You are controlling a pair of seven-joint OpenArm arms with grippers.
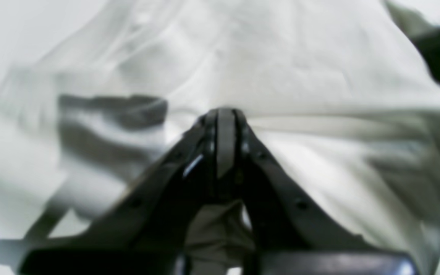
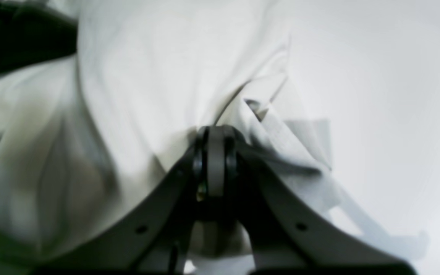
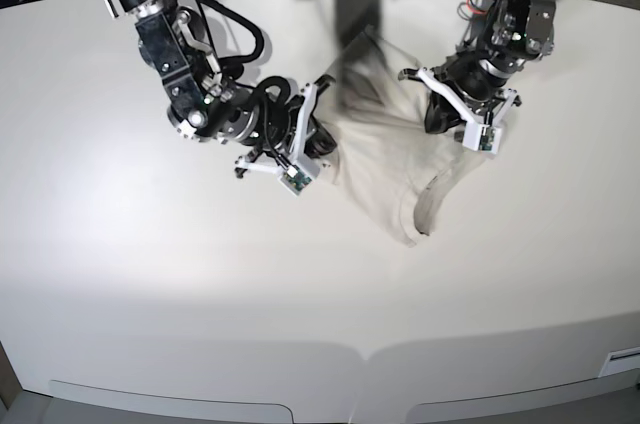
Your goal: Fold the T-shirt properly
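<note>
both end effectors pinching the t-shirt above the counter

smooth white counter, curved front edge, soft glare across the middle; dark clutter and cables behind the far rim. off-white t-shirt bunched and blurred at the counter's far centre, neck opening toward the near side. left end effector pressed together on a fabric fold; right end effector likewise clamped on cloth at the opposite edge. bare counter beside the shirt in both wrist views.

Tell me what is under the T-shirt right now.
Under the T-shirt only the white table shows around its edges. Both grippers, left and right, are shut on its fabric. Anything beneath the cloth is covered.
</note>
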